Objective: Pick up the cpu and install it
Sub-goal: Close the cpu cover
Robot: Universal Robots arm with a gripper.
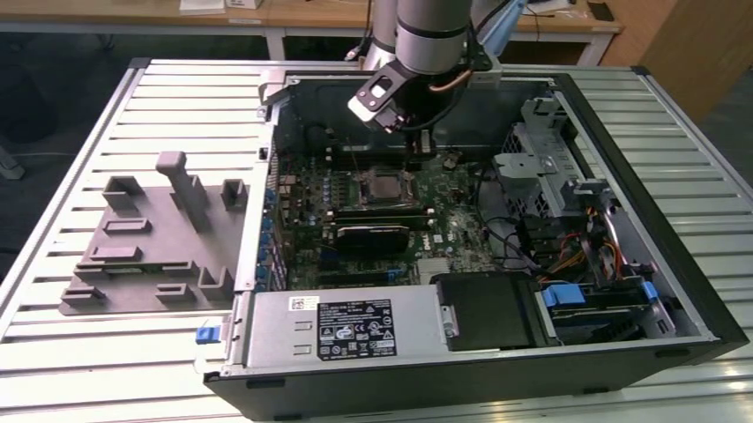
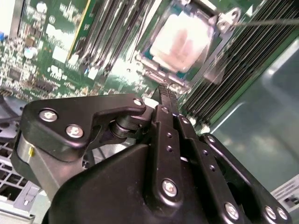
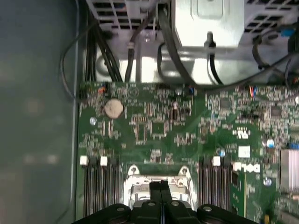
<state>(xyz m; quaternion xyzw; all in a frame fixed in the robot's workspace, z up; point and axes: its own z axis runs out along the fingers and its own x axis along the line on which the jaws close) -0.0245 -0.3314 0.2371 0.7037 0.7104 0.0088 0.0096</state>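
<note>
Apparently the cpu (image 1: 383, 187) is sitting flat in its socket (image 1: 361, 197) near the exterior view's centre. The gripper (image 1: 414, 163) is hanging just above it, fingers (image 3: 156, 189) seemingly pressed together on nothing. Light, stiff, slick-topped and fragile underneath, the chip is calling for an edge hold.

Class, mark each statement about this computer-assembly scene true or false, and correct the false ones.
1. The cpu lies in the socket on the motherboard. True.
2. The gripper grips the cpu. False: its fingers are shut with nothing between them, near the socket.
3. The grey fixture tray sits inside the computer case. False: it lies on the table outside the case, at the exterior view's left.
4. The gripper hangs over the motherboard. True.
</note>
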